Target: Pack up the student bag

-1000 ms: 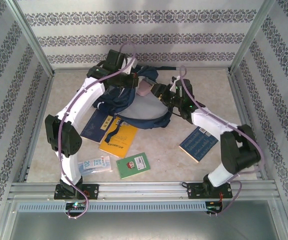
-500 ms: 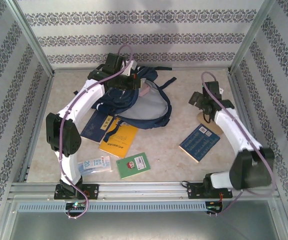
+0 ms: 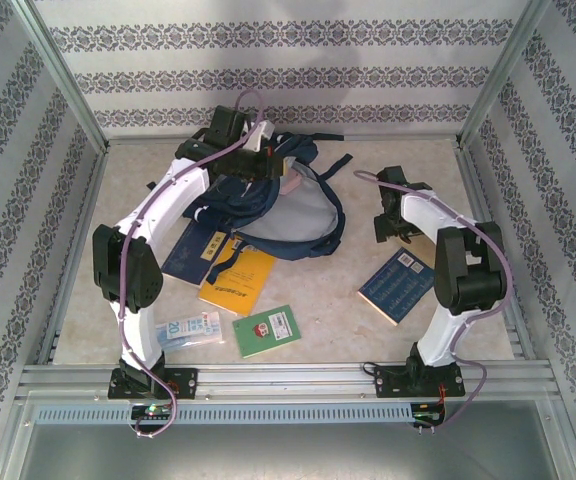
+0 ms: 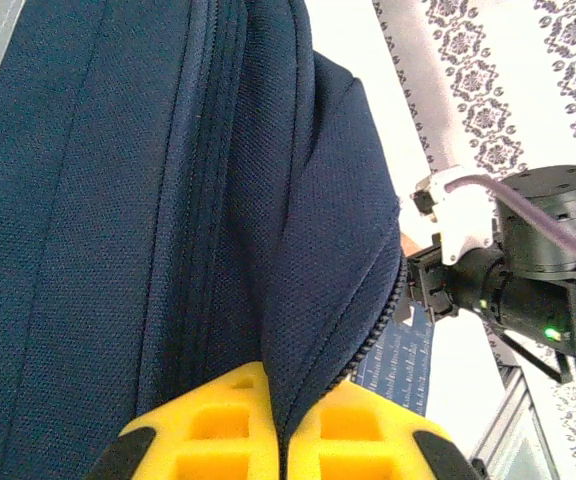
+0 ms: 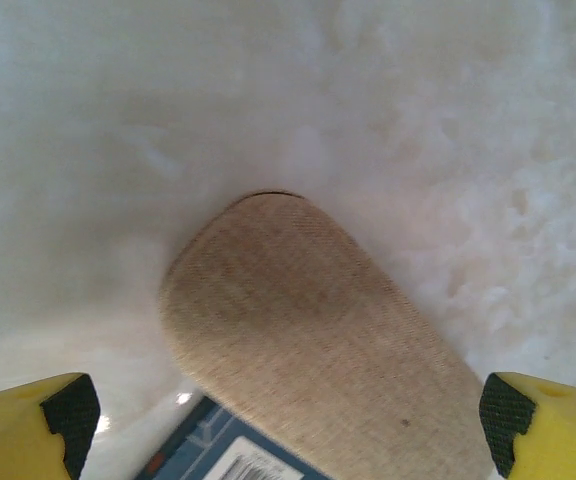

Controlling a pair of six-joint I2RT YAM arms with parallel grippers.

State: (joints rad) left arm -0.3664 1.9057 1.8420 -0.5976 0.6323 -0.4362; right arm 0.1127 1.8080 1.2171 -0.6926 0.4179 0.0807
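Top external view shows the student bag [image 3: 288,210] lying slumped on the table [image 3: 368,330], with its grey-lined mouth gaping upward. The left gripper [image 3: 261,167] sits at the top of the bag's mouth. In the left wrist view its jaws are clenched on a fold of the navy fabric beside the zipper [image 4: 373,340].

I judge the bag soft and floppy, light while empty and not slippery. It will sag wherever it is not held, so a fold near the zipper or the rim of the mouth is a good place to grip.

Right of the bag and well apart from it, the right gripper [image 5: 288,415] hangs with jaws spread wide and holds nothing. Below it a tan pouch [image 5: 308,330] rests partly on a blue book [image 3: 398,285].

The pouch's near end is cut off, and what it is I cannot tell. How deep the bag goes is hidden.
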